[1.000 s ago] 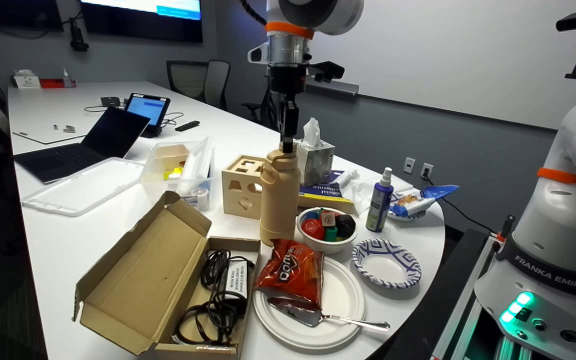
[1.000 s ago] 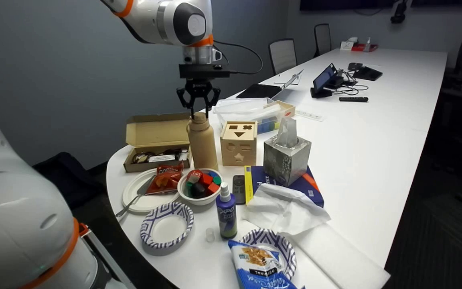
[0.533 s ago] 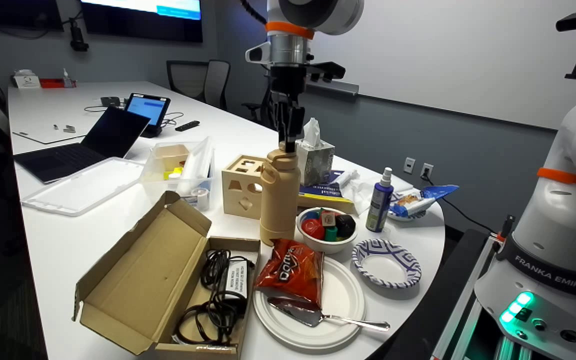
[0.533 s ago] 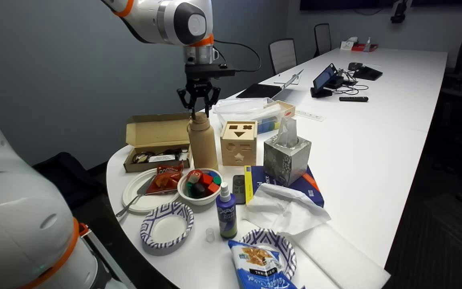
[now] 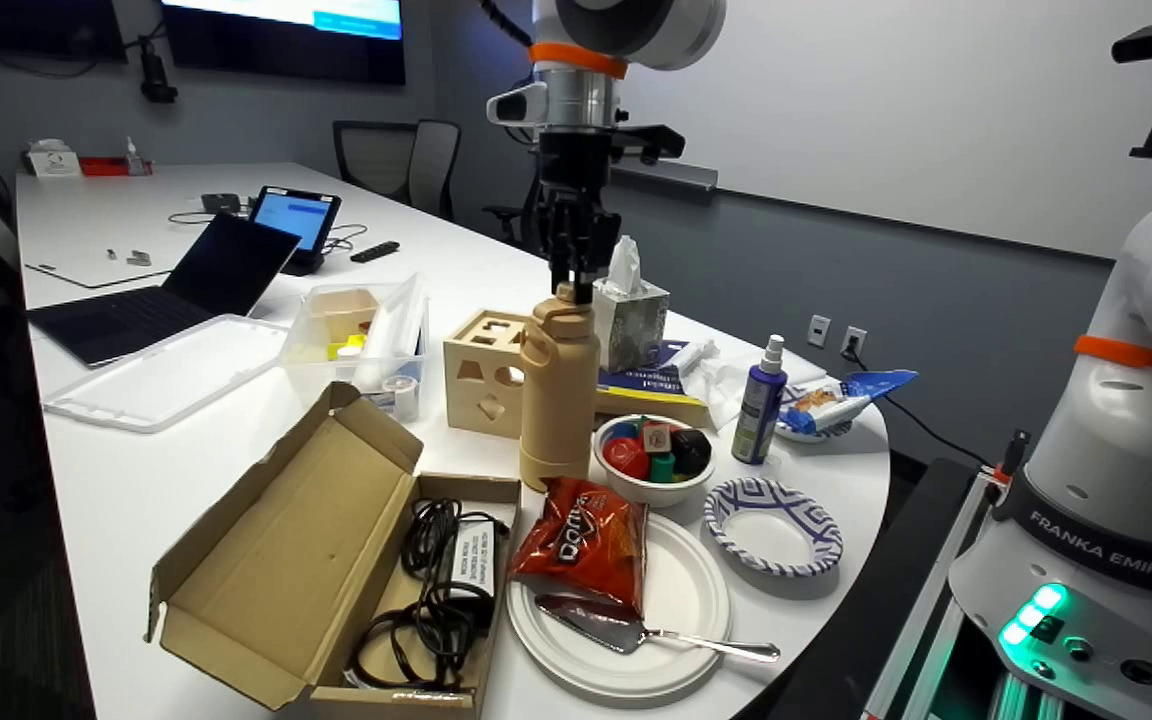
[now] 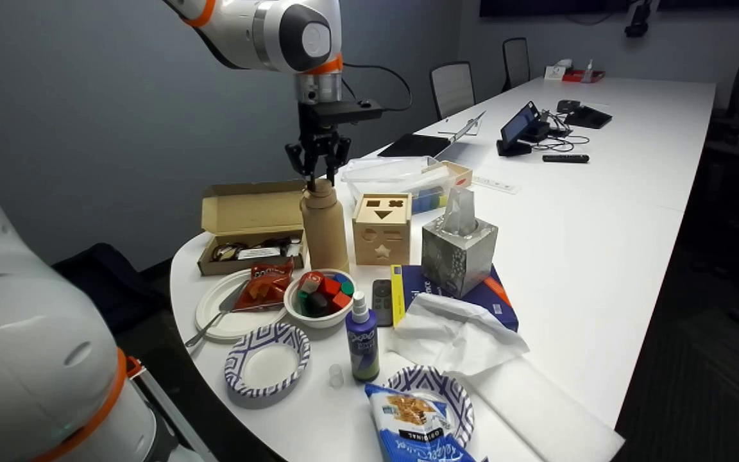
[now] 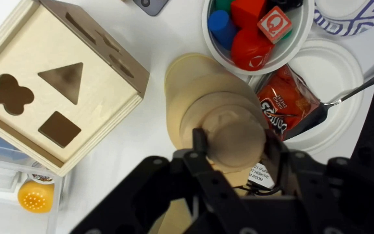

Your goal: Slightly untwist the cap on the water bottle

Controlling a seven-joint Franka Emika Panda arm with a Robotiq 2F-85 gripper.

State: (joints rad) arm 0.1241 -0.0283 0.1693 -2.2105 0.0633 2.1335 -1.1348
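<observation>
Crowded table — gripper clasps the bottle's cap.

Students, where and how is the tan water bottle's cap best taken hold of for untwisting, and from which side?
Grip the cap by its round side wall, probably best from straight above. The water bottle stands upright with the cap topmost, so the hand, pointing down, could likely pinch opposite sides and turn it.

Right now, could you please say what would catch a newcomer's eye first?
Probably the black tool, straddling the tan screw cap atop the tall tan water bottle. Next might come the red Doritos bag, lying on the white plate beside the open cardboard box. Bright blocks in the white bowl beside the water bottle also stand out.
</observation>
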